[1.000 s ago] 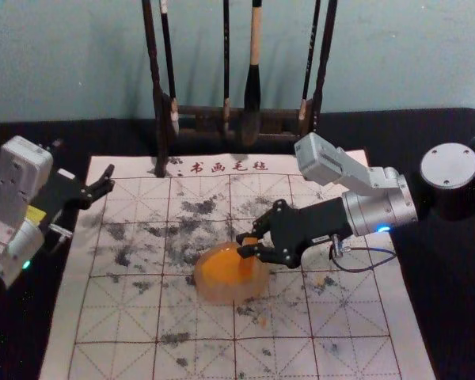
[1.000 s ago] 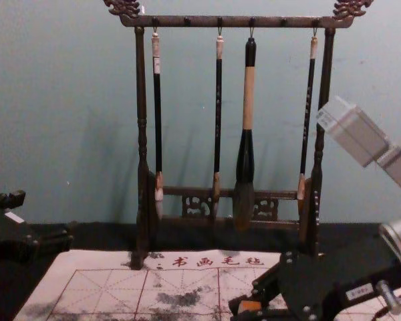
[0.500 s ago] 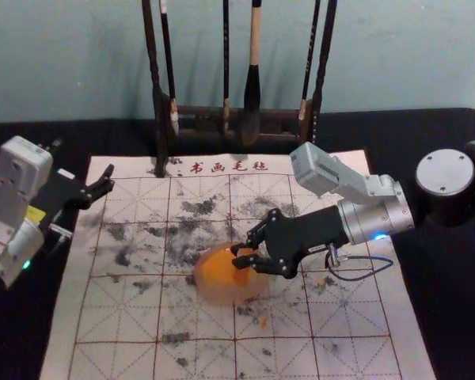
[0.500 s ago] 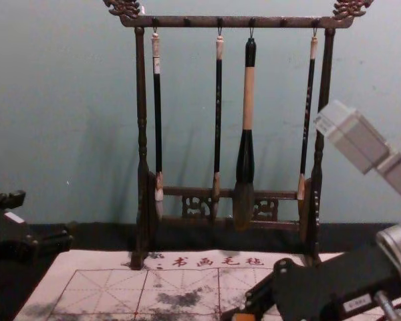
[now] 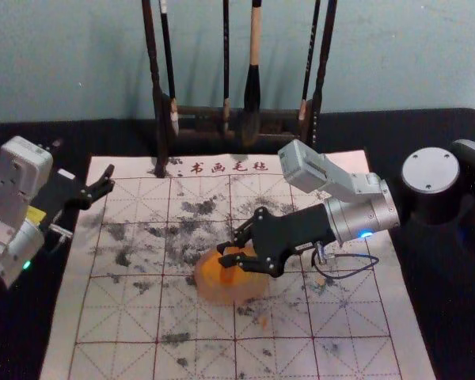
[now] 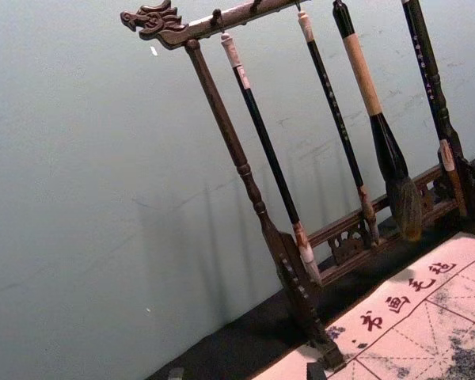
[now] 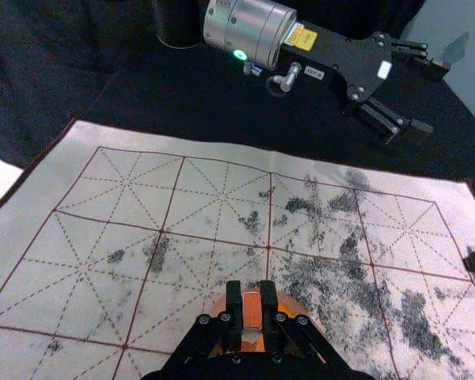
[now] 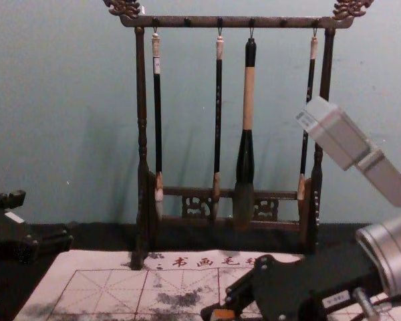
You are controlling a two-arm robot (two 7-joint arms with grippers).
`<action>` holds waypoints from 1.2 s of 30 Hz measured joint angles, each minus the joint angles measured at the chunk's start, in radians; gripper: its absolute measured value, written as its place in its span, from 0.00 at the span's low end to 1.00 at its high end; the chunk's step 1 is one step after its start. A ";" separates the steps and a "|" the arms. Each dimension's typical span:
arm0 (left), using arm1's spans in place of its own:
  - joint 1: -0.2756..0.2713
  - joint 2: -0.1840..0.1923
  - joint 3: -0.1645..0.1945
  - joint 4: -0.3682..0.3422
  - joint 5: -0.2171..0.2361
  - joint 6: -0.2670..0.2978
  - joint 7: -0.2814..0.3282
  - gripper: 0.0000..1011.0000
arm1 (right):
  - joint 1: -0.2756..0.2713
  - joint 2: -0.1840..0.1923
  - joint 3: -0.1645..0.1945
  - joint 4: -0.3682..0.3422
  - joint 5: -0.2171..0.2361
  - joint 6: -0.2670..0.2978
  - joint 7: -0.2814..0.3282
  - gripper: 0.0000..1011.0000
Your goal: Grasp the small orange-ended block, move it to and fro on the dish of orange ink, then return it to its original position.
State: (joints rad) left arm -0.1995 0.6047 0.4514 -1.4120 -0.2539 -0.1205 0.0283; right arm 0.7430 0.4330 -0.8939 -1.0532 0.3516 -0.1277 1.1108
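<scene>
In the head view my right gripper (image 5: 222,254) is shut on the small orange-ended block (image 5: 227,274), which is held above or on the round dish of orange ink (image 5: 231,294); contact cannot be told. The right wrist view has the block (image 7: 252,309) squeezed between the fingertips of the right gripper (image 7: 252,296), with part of the dish (image 7: 295,307) behind. At the chest view's bottom edge the block's orange end (image 8: 223,313) peeks out beside the fingers. My left gripper (image 5: 81,163) is parked open off the mat's left side; its fingertips edge into the left wrist view (image 6: 245,372).
A white gridded mat (image 5: 348,317) with ink stains lies on the black table (image 5: 451,317). Behind the mat's far edge stands a dark wooden rack (image 8: 142,134) with several hanging brushes, including a thick one (image 8: 246,154).
My right gripper has moved leftward across the dish, carrying the block from its right side toward the middle. The left arm has stayed still.
</scene>
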 joint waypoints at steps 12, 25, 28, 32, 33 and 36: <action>0.000 0.000 0.000 0.000 0.000 0.000 0.000 0.99 | 0.027 -0.046 -0.010 0.067 -0.007 -0.026 0.010 0.13; 0.000 0.000 0.000 0.000 0.000 0.000 0.000 0.99 | 0.039 -0.067 -0.011 0.104 -0.022 -0.037 0.005 0.13; 0.000 0.000 0.000 0.000 0.000 0.000 0.000 0.99 | 0.041 -0.068 -0.009 0.110 -0.024 -0.038 0.001 0.13; 0.000 0.000 0.000 0.000 0.000 0.000 0.000 0.99 | 0.044 -0.070 -0.004 0.117 -0.030 -0.039 -0.007 0.13; 0.000 0.000 0.000 0.000 0.000 0.000 0.000 0.99 | 0.044 -0.070 -0.004 0.117 -0.030 -0.039 -0.007 0.13; 0.000 0.000 0.000 0.000 0.000 0.000 0.000 0.99 | 0.045 -0.068 0.001 0.119 -0.035 -0.039 -0.014 0.13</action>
State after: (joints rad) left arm -0.1995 0.6047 0.4514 -1.4120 -0.2539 -0.1205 0.0282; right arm 0.7882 0.3647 -0.8929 -0.9339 0.3161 -0.1668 1.0971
